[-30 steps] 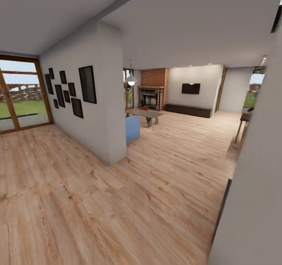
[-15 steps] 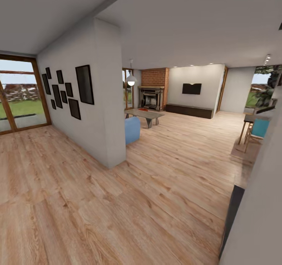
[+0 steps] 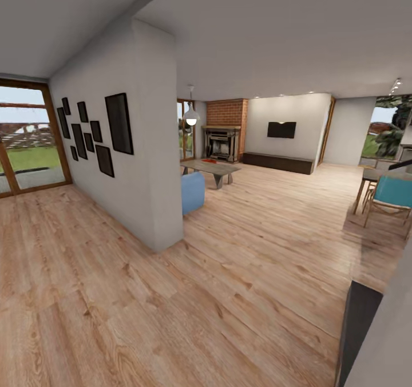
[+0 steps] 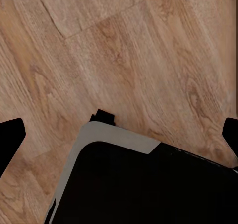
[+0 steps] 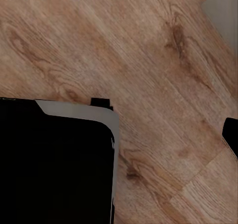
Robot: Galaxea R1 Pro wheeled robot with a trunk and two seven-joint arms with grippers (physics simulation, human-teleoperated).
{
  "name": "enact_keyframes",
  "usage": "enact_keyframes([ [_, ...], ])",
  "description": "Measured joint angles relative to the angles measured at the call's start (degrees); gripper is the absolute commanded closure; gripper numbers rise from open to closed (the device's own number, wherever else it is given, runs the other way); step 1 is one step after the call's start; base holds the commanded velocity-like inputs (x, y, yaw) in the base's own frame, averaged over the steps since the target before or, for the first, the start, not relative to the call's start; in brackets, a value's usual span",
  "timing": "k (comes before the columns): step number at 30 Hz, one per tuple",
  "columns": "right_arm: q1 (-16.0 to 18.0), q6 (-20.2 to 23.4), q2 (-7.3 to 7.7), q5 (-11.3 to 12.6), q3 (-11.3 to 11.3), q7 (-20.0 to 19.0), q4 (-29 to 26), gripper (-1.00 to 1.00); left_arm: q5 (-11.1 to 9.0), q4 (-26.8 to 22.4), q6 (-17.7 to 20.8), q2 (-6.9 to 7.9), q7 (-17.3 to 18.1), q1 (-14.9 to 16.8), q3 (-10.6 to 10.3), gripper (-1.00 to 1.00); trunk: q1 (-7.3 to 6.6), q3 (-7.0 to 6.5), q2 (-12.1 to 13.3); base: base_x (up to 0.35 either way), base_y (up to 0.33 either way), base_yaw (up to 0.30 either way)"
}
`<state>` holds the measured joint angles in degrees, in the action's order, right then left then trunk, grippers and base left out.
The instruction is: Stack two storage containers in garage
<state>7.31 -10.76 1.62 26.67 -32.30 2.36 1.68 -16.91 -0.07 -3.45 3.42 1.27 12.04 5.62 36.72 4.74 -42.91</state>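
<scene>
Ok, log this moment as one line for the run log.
phase: in transit | place: wood floor | ahead: living room, low table, wall TV, fireplace | left gripper: open, empty | right gripper: unclear

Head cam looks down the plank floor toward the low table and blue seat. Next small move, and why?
Probably keep rolling forward toward the grey low table past the wall corner. The living area with the blue sofa and TV lies ahead, with open wood floor between. The small red thing on the table is too far to identify. Both wrist views look down at planks.
</scene>
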Motion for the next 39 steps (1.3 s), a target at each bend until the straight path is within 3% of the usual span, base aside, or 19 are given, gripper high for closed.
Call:
enact_keyframes([
  [39,0.0,-0.1,0.0,0.1,0.0,0.0,0.0,-1.0,0.0,0.0,0.1,0.0,0.0,0.0,0.0,-1.0,0.0,0.0,0.0,0.323,0.0,0.0],
])
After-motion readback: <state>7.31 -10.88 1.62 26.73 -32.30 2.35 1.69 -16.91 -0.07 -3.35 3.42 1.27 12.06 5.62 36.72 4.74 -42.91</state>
